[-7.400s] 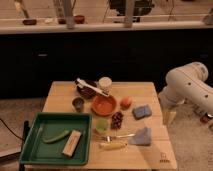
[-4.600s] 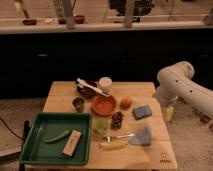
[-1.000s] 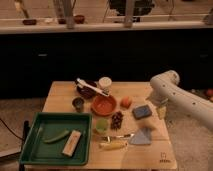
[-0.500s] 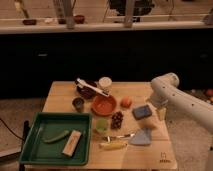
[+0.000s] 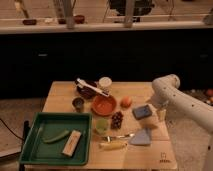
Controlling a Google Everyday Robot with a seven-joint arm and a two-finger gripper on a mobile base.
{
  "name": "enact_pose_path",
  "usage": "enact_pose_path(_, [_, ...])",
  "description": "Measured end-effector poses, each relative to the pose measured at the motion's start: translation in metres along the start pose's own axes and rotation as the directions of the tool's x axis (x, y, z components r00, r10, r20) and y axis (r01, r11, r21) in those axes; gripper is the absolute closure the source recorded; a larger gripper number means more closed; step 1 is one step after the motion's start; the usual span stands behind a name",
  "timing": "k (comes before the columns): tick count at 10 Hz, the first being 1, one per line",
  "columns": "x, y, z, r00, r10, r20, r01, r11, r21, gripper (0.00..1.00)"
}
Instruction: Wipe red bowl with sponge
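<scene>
Claw [image 5: 161,114] — just beside sponge [image 5: 142,112], red bowl [image 5: 104,105] apart

The arm [image 5: 187,104] runs off the right edge. The gripper [image 5: 160,114], just beside the sponge [image 5: 142,111], is too small to read.

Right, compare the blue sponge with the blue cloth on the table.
The blue block-shaped sponge is thick and boxy, while the blue folded cloth lies flat. The sponge sits farther back, near the round orange fruit; the cloth lies nearer the front edge. The end effector hangs just right of the sponge, apart from the cloth. Both are blue and rest on the wooden table's right side.
</scene>
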Motion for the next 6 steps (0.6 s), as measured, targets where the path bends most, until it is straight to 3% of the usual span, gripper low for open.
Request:
enact_pose_path(4, [-0.029,-0.016,-0.001,0.998,0.028,0.050,-0.027,0.999,-0.019,0.20])
enact_pose_path(6, [-0.035,-0.020,0.003,0.993,0.090,0.077,-0.088,0.996,-0.032,0.20])
